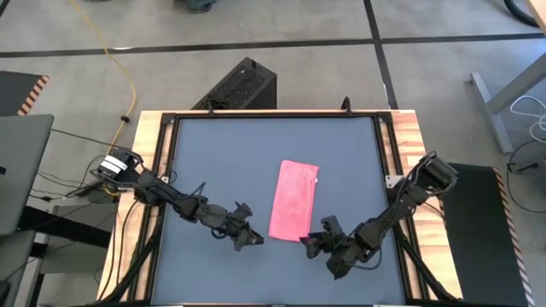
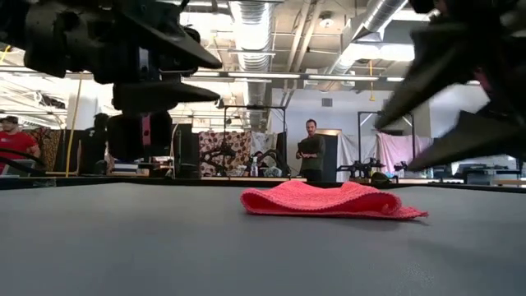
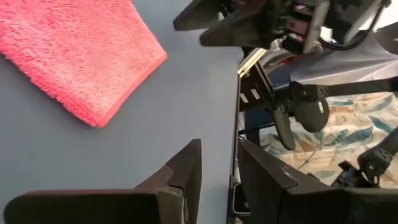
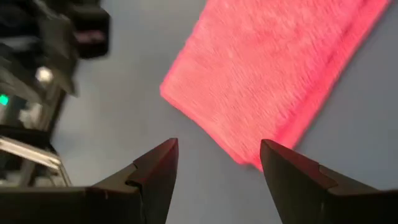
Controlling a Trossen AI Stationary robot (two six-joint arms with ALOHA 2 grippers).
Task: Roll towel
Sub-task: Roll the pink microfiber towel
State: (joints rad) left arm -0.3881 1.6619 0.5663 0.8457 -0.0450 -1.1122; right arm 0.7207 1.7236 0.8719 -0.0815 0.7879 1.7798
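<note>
Pink fluffy towel (image 1: 293,200) folded into flat strip mid dark grey surface (image 1: 222,162), not rolled yet; left gripper (image 1: 252,240) jaws narrow, right gripper (image 1: 309,245) jaws wide, both empty beside near end.

The towel (image 1: 293,200) is soft pink cloth. It looks fuzzy and rough, like a fluffy rug, with tiny loops all over it. The tabletop (image 1: 222,162) is dark grey, smooth and matt, with no shine. Around it runs a frame of light wood (image 1: 147,153) with thin black metal bars on it. The left gripper (image 3: 217,171) has fingers (image 3: 186,168) of dark, hard plastic, smooth and a little dull. The right gripper (image 4: 217,168) has the same dark plastic fingers (image 4: 155,171). The floor (image 1: 85,77) around the table looks like smooth grey concrete.
</note>
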